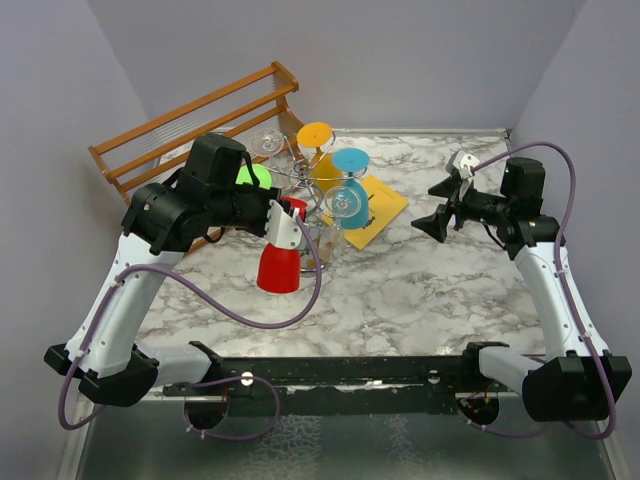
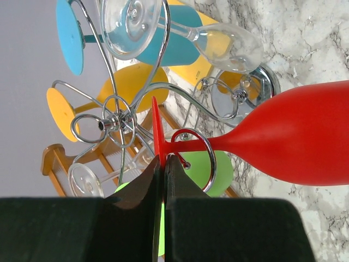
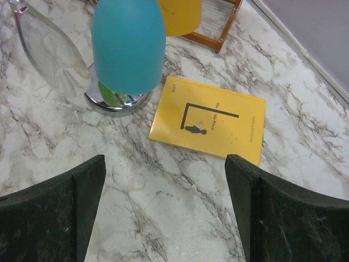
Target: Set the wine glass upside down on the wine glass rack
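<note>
Red from foot to rim, the opaque tulip-shaped wine glass (image 1: 279, 265) is hanging upside down at the near-left side of the silver chrome wire rack (image 1: 308, 190). Its bowl is pointing down toward the white-and-grey marble tabletop (image 1: 420, 290). The left gripper (image 1: 285, 212) is pinching the glass's flat round foot edge-on, with its jaws drawn almost together on the thin disc.

In the left wrist view the dark fingers (image 2: 180, 180) are clamping that foot. The stem is running through one curled chrome loop (image 2: 210, 158), and the foot is sitting just beside the loop on the gripper's side (whether the wire is bearing any weight cannot be told).

A blue glass (image 1: 350, 200), an orange glass (image 1: 316, 135) and a clear glass (image 2: 131, 24) are hanging bowl-down from other arms of the rack.

The right gripper (image 1: 447, 205) is hovering well apart on the right, jaws spread wide and holding nothing. A flat yellow paperback book (image 3: 210, 120) is lying on the marble ahead of it. A slatted orange-brown wooden shelf rack (image 1: 190, 130) is standing behind the chrome rack.
</note>
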Available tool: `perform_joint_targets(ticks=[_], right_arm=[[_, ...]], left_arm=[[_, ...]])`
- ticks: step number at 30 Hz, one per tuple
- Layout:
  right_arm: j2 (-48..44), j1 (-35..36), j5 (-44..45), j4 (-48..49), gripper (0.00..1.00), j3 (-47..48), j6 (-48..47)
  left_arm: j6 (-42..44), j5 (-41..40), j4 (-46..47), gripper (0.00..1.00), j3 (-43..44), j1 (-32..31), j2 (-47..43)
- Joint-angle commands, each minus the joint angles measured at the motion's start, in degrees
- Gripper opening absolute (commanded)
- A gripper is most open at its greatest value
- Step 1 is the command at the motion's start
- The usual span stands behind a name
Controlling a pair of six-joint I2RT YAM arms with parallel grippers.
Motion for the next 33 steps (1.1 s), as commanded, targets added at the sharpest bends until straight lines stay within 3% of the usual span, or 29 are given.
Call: perform_joint_targets(ticks=[1,11,33], right_arm=[[-0.42,0.1,0.82,0.42,0.9,-0.55,-0.97],[-0.59,0.1,0.99,0.34,0.9,-0.59,-1.15],[-0.73,0.1,0.99,0.25,0.9,-0.81,-1.33]], left_arm=[[0.66,2.66,0.52,0.05,-0.58,-0.39,-0.18],[0.54,3.27,-0.74,0.16,-0.9,-0.48,-0.43],[0.19,7.41,-2.8,0.24,0.88,-0.51,-0.63]])
